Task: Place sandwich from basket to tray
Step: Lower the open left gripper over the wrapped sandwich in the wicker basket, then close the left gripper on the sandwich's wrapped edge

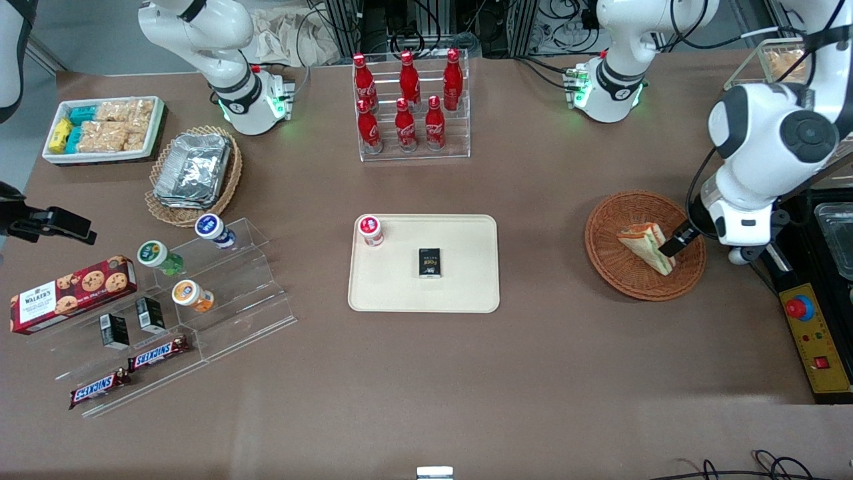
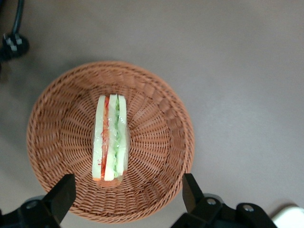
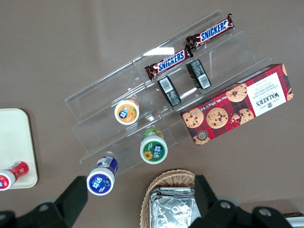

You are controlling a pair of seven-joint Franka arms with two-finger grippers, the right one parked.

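The sandwich, a white-bread wedge with orange and green layers, lies in the round reddish-brown basket toward the working arm's end of the table. My left gripper hovers above the basket, open. Its black fingers stand wide apart over the basket, apart from the sandwich and holding nothing. The cream tray sits mid-table; on it are a red-capped bottle and a small black box.
A rack of red cola bottles stands farther from the front camera than the tray. A control box with a red button lies beside the basket. An acrylic stand with snacks, a tan foil-tray basket and a white bin sit toward the parked arm's end.
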